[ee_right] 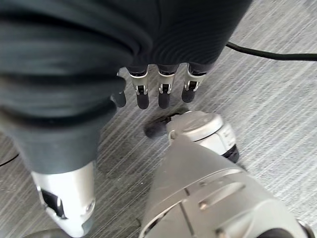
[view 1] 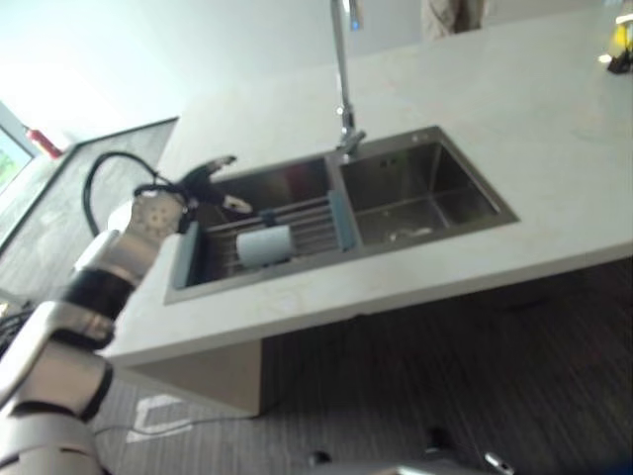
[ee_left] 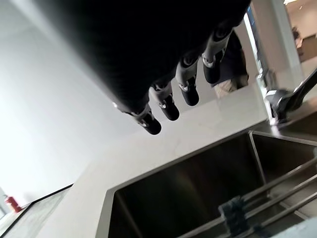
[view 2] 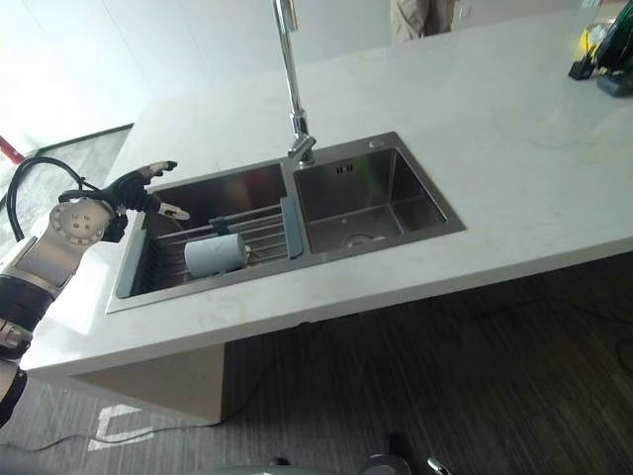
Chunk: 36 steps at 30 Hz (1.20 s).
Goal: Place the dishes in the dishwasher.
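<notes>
A white cup [view 1: 265, 245] lies on its side on a wire rack [view 1: 309, 224] with blue ends that spans the left basin of a steel double sink [view 2: 430, 210]. My left hand [view 2: 136, 187] hovers above the left basin's far left corner, up and left of the cup and not touching it. Its fingers [ee_left: 169, 107] are straight and hold nothing. My right hand [ee_right: 159, 89] hangs low over the grey floor, fingers relaxed and empty.
A tall faucet [view 2: 290, 69] rises behind the divider between the basins. The pale counter [view 2: 514, 148] runs wide to the right, with small dark and yellow items [view 2: 603, 57] at its far corner. A person [view 2: 420, 15] stands behind the counter.
</notes>
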### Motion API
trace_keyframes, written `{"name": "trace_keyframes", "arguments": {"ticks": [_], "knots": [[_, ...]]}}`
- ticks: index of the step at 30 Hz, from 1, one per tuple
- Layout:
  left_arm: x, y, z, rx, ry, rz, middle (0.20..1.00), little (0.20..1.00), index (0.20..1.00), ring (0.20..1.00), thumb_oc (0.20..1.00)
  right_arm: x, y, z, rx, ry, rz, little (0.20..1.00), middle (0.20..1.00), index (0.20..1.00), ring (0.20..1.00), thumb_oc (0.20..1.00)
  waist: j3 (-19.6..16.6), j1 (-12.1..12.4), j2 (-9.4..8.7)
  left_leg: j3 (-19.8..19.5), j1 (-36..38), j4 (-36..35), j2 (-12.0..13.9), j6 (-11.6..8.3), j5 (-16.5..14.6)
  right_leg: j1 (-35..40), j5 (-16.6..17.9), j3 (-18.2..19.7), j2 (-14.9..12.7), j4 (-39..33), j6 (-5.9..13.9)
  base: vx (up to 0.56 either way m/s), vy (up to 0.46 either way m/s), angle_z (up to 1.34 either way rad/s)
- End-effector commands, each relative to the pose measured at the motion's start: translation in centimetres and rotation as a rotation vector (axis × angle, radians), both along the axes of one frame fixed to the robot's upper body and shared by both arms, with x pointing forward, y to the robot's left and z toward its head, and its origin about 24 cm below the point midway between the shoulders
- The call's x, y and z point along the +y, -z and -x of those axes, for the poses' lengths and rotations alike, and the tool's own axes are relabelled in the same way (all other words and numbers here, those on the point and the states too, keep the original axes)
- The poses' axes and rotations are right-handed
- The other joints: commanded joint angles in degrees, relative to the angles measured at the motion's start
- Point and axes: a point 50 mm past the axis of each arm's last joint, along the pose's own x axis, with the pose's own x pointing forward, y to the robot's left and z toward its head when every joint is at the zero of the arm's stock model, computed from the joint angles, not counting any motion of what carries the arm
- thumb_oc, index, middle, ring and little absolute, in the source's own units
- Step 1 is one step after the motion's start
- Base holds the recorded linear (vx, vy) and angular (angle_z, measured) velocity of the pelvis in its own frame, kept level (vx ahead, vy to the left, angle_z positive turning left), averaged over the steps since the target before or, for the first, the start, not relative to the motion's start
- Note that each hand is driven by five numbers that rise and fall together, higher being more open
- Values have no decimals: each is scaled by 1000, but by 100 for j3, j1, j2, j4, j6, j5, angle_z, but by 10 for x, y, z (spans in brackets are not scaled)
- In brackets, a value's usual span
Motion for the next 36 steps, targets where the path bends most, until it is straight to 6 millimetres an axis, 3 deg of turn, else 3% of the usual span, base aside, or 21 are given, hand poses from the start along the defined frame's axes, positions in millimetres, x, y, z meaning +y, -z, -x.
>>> {"name": "trace_keyframes", "arguments": {"ticks": [1, 13, 21, 23, 29, 36], "knots": [[25, -53, -2, -135, -79, -96, 1000, 1000, 1000, 1000, 1000, 1, -4, -34, -94, -10, 7, 1000, 1000, 1000, 1000, 1000, 384, 2, -187, -378, 115, 60, -310, 257, -713, 267, -476, -221, -283, 40, 380, 0, 0, 0], [23, -7, 1, 91, 1, -139, 1000, 1000, 1000, 1000, 1000, -8, -14, -56, -173, -45, 53, 1000, 1000, 1000, 1000, 1000, 688, -93, -25, -503, -85, 153, -494, 296, -683, 77, -380, -59, -405, 83, 409, 1, 41, -5], [24, -9, 0, 44, -13, -152, 1000, 1000, 1000, 1000, 1000, -10, -16, -62, -192, -54, 61, 1000, 1000, 1000, 1000, 1000, 803, -116, -35, -519, -187, 233, -510, 300, -676, -4, -339, -12, -420, 101, 412, -1, 10, 0], [23, -18, -2, -54, -17, -254, 1000, 1000, 1000, 1000, 1000, -9, -16, -63, -198, -52, 64, 1000, 1000, 1000, 1000, 1000, 852, -115, -73, -527, -240, 257, -507, 304, -671, -55, -313, -10, -426, 115, 413, 0, 0, 0], [34, -27, 1, -228, -126, -309, 1000, 1000, 1000, 1000, 1000, -4, -14, -62, -200, -60, 55, 1000, 1000, 1000, 1000, 1000, 983, -150, -169, -563, -355, 326, -494, 310, -680, -186, -312, 82, -387, 172, 389, -5, -12, -5], [20, -20, -3, -227, -77, -341, 1000, 1000, 1000, 1000, 1000, 0, -16, -72, -243, -78, 50, 1000, 1000, 1000, 1000, 1000, 1087, -200, -237, -593, -458, 364, -474, 322, -677, -335, -329, 182, -305, 238, 355, 3, -3, -2]]}}
